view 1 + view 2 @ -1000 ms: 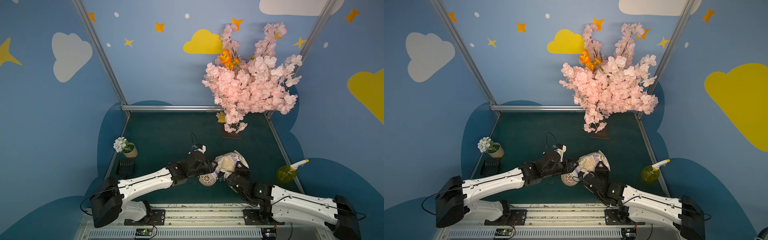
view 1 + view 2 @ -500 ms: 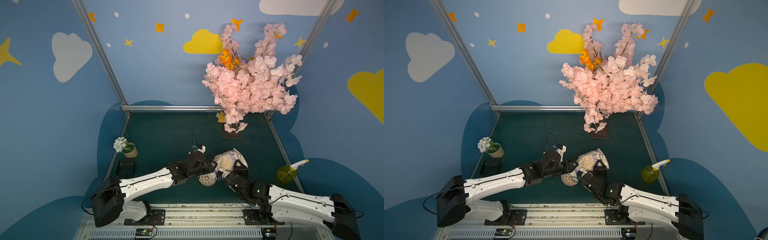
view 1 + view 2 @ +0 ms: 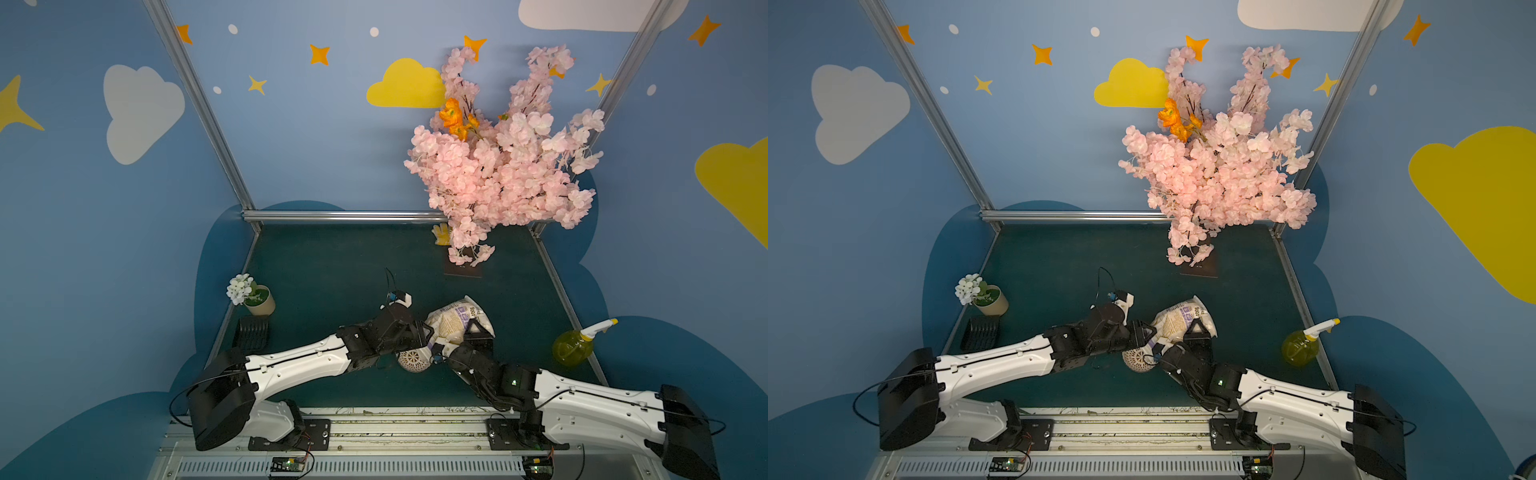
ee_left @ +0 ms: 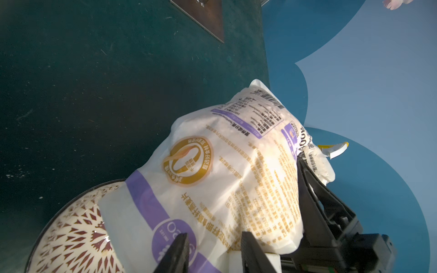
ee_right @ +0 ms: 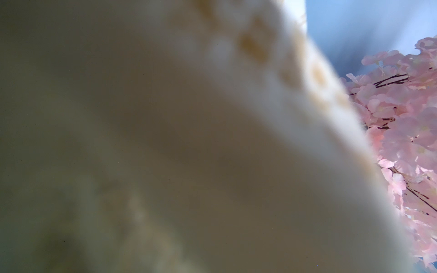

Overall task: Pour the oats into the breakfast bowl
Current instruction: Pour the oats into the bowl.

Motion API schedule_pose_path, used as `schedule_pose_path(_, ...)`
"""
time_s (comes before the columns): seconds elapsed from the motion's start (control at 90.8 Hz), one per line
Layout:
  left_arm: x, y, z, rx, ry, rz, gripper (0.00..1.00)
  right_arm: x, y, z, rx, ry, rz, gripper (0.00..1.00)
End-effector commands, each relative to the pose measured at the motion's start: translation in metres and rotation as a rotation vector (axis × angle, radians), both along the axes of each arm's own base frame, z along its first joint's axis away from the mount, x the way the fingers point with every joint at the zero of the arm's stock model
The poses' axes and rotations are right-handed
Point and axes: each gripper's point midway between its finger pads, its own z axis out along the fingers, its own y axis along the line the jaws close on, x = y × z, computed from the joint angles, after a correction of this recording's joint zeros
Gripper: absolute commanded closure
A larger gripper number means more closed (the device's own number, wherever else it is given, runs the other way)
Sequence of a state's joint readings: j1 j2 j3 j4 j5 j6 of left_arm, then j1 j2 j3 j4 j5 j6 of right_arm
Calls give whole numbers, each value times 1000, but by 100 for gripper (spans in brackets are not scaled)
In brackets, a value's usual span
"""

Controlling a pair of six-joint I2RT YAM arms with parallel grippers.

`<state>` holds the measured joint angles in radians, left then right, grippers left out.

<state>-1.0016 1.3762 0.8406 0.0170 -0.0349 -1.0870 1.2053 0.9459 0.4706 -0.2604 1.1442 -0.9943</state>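
Right claw [image 3: 478, 332] gripped the crinkly clear oat bag [image 4: 224, 165] tilted; left claw [image 4: 214, 236] pinched its mouth over the cream lattice bowl [image 4: 75, 227], seemingly aiming flakes.

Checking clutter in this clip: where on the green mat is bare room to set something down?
Largest bare patch: the mat behind the oats bag, between the flower pot and the blossom tree's base. A smaller one lies between the bag and the spray bottle. Crowded centre front: left tool, right tool, bag and breakfast bowl meet.
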Motion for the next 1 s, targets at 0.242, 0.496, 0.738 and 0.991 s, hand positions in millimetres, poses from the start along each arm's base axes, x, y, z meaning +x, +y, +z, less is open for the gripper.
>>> schedule_pose_path(0.242, -5, -3, -16, 18, 39, -20, 60, 11, 6, 47, 168, -179, -98, 100)
schedule_pose_path(0.496, -4, -2, -18, 28, 38, -17, 61, 13, 7, 50, 160, -194, -104, 100)
schedule_pose_path(0.738, -4, -1, -18, 28, 37, -10, 62, 12, 5, 54, 168, -203, -103, 100)
schedule_pose_path(0.991, -3, 1, -22, 37, 41, 0, 62, 11, 6, 56, 155, -221, -93, 100)
